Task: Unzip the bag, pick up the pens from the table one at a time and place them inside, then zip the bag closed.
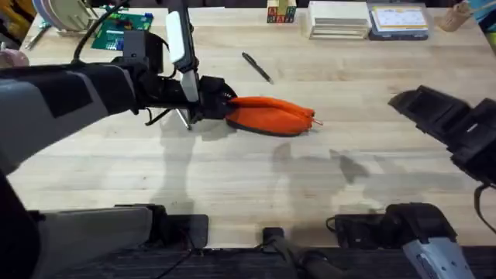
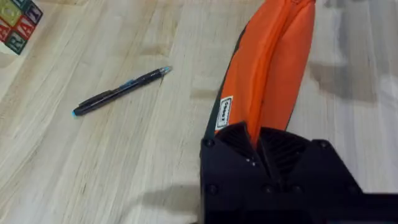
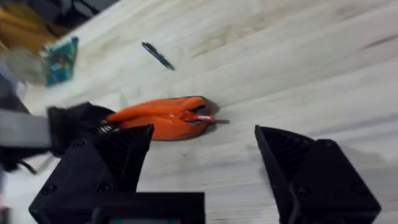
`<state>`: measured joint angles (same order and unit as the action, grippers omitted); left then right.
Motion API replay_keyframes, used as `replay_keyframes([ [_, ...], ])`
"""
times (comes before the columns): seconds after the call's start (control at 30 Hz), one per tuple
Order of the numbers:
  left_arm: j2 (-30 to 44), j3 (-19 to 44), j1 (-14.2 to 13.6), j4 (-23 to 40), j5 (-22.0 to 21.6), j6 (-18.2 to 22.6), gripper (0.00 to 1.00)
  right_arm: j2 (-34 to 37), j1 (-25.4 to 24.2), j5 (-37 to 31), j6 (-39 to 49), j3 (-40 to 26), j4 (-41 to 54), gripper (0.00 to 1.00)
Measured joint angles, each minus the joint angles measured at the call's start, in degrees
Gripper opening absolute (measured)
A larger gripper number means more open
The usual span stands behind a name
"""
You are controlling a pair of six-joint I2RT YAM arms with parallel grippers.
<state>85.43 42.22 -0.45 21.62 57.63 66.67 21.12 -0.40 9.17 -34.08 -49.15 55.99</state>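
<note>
Bag [image 1: 271,115] pinched by left tool [image 1: 219,101] | contents unseen | pen [image 1: 257,67] on table [image 1: 232,186]

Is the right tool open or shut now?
Open: the right tool has its fingers wide apart, with nothing between them.

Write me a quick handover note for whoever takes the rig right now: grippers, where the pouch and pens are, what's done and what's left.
Left gripper: shut on one end of the orange pouch, which lies on the table.
Right gripper: open, holding nothing, off to the right of the pouch and facing its zipper-pull end.
Pens: one pen lies on the table beyond the pouch. I cannot see a second pen, so check whether it is already inside.
Done: the pouch is pinned at one end; whether the zipper is open I cannot tell.
Left: open the zipper if needed, put in the pen on the table, zip shut.
</note>
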Motion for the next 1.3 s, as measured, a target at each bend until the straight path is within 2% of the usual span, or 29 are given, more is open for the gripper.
replay_keyframes([
  [0.3, 0.0, 0.0, 0.0, 0.0, 0.0, 0.0, 0.044, 2.2, 0.0, 3.2, -2.2, 0.0, -2.0, 0.998],
  [0.8, 0.0, 0.0, 0.0, 0.0, 0.0, 0.0, 0.044, 26.6, 0.0, 10.6, -2.4, 0.0, -2.5, 0.998],
  [0.83, 0.0, 0.0, 0.0, 0.0, 0.0, 0.0, 0.044, 30.9, 0.0, 11.5, -3.3, 0.0, -2.5, 0.998],
  [0.97, 0.0, 0.0, 0.0, 0.0, 0.0, 0.0, 0.044, 35.3, 0.0, 14.7, -3.2, 0.1, -4.0, 0.998],
  [1.0, 0.0, 0.0, 0.0, 0.0, 0.0, 0.0, 0.044, 37.9, 0.0, 17.5, -2.1, 0.1, -6.1, 0.998],
  [1.3, 0.0, 0.0, 0.0, 0.0, 0.0, 0.0, 0.044, 42.7, 0.0, 21.8, 2.3, 0.1, -9.4, 0.997],
])
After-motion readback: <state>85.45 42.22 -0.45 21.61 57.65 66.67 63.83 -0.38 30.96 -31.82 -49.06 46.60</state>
